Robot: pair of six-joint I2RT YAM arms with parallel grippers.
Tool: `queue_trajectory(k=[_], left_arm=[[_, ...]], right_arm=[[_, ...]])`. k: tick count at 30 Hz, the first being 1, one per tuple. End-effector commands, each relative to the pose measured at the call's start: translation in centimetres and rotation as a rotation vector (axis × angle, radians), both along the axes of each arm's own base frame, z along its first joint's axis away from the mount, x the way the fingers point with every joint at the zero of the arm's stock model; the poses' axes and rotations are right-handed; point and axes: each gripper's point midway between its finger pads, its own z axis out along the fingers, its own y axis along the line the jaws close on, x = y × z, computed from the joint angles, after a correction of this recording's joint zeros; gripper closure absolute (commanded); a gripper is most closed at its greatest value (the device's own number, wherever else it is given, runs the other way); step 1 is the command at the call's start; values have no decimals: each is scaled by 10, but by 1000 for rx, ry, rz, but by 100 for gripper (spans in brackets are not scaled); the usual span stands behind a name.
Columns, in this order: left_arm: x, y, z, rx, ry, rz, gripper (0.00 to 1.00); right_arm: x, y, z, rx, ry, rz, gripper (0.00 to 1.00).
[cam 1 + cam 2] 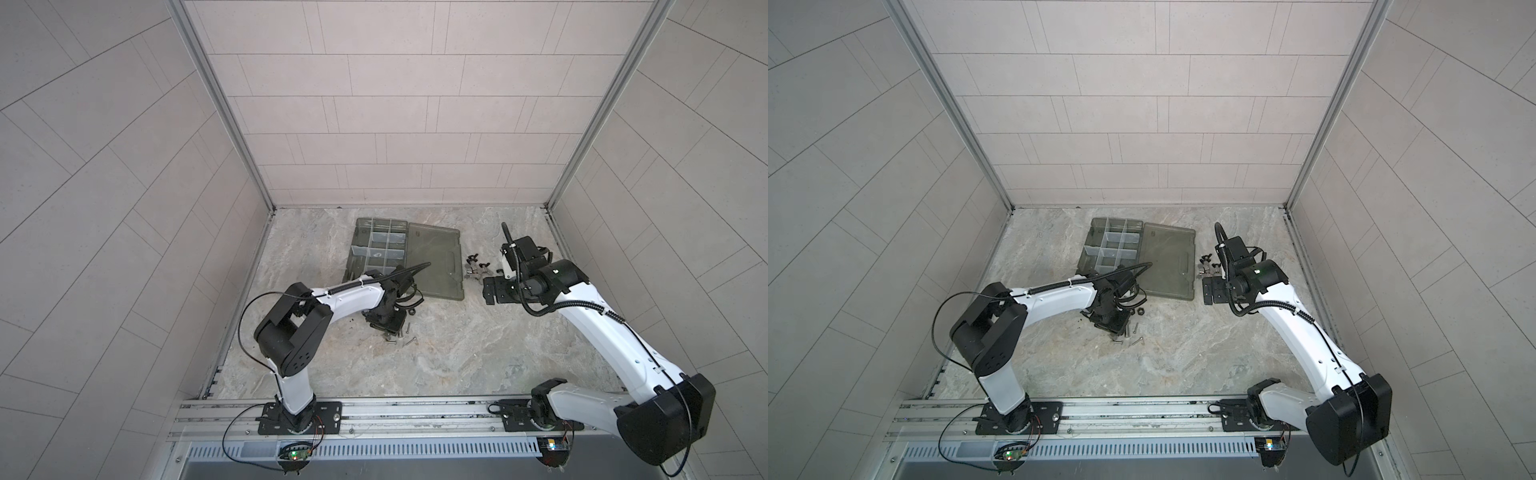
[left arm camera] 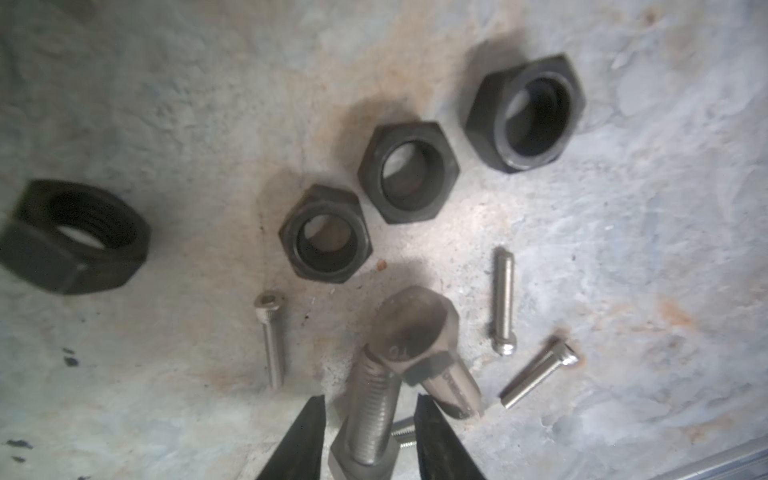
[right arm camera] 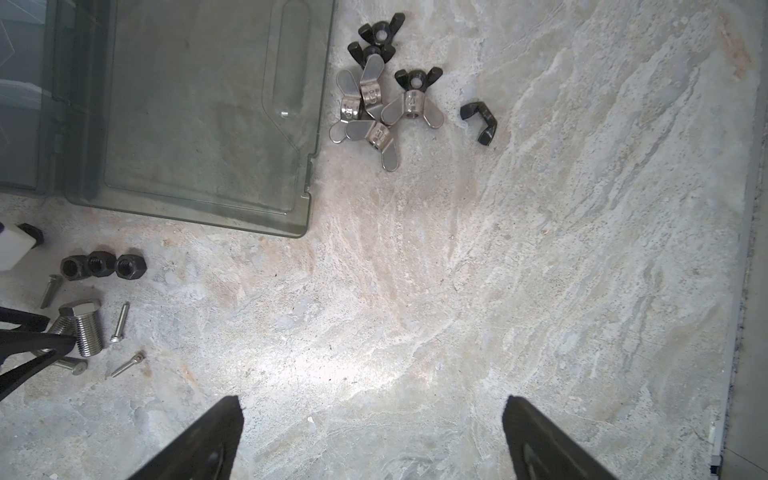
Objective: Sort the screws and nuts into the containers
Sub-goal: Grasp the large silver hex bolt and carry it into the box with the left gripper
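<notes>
The fat bolt (image 2: pixel 368 419) lies on the counter (image 2: pixel 166 124) right between the fingers of the left end effector (image 2: pixel 370 397) — they sit narrow, with thin gaps, and the bolt's long side runs along them. The right end effector (image 3: pixel 372 405) gapes wide and empty, well apart.

Marbled tabletop (image 1: pixel 457 353) — on it the open organiser case (image 1: pixel 432 257), black nuts (image 2: pixel 409 172), silver screws (image 2: pixel 504 299), wing nuts (image 3: pixel 411 104).
</notes>
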Motion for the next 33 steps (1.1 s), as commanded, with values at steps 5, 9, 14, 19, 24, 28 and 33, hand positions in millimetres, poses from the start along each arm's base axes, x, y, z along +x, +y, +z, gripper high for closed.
queue_trajectory(k=[5, 9, 14, 19, 24, 28, 33], left_arm=[[-5, 8, -18, 51, 21, -22, 66], [-6, 9, -22, 59, 32, -22, 73], [-6, 10, -13, 60, 28, -19, 83], [2, 11, 13, 68, -16, -26, 84], [22, 6, 49, 61, -83, -36, 84], [41, 5, 74, 65, -124, -40, 84], [80, 18, 90, 17, -163, 43, 84]], right_arm=[[1, -6, 3, -23, -3, -19, 1], [0, -7, 3, -25, 0, -25, 1], [1, -7, 5, -24, -3, -28, 1], [7, -4, 10, -10, -20, -25, 1], [14, 0, 13, -6, -26, -18, 1], [20, 2, 16, -4, -28, -14, 1], [34, 7, 19, 4, -37, -11, 1]])
